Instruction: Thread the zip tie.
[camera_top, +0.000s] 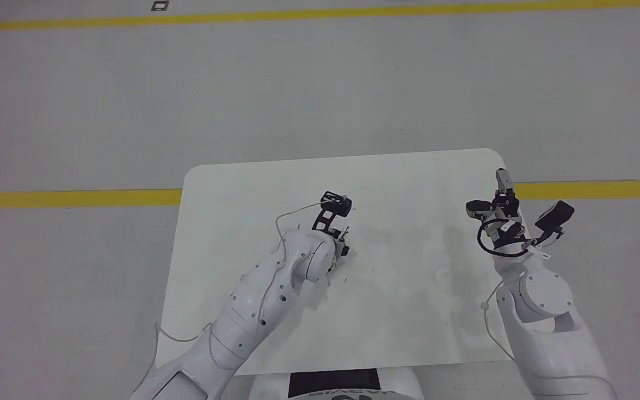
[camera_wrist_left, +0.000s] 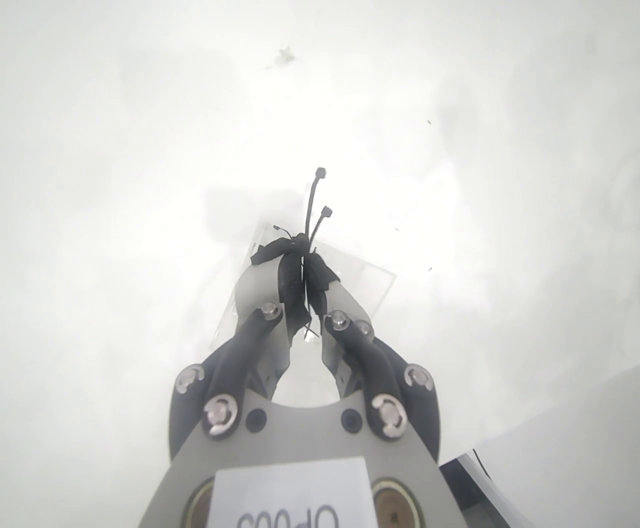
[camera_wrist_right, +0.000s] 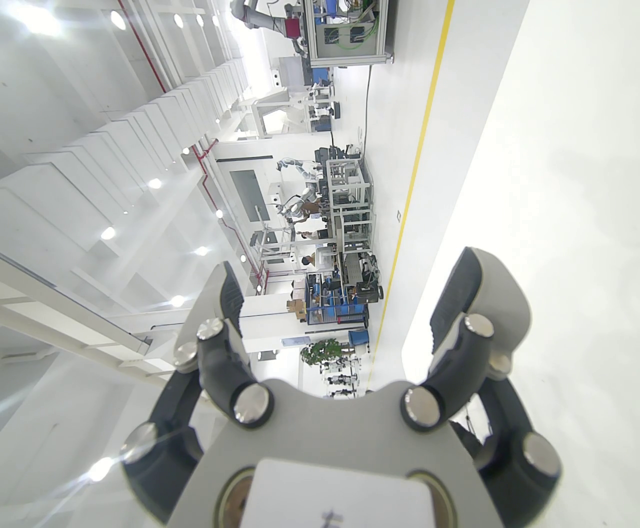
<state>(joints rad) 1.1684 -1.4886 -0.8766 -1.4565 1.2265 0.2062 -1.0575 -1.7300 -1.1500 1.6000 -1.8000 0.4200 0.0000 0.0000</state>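
Note:
My left gripper (camera_wrist_left: 303, 256) is shut on thin black zip ties (camera_wrist_left: 314, 200). Two of their small square heads stick out past the taped fingertips (camera_wrist_left: 287, 270), one farther than the other. A clear plastic piece (camera_wrist_left: 367, 280) lies on the white table right under the fingers. In the top view this gripper (camera_top: 342, 240) sits near the table's middle. My right gripper (camera_wrist_right: 350, 282) is open and holds nothing, and it points out over the table edge toward the room. From above, the right gripper (camera_top: 488, 196) hovers at the table's far right corner.
The white table (camera_top: 400, 310) is bare around both arms. A small grey scrap (camera_wrist_left: 285, 56) lies on the table beyond the left gripper. Yellow floor lines (camera_top: 90, 198) run past the table. The right arm stands at the table's right edge.

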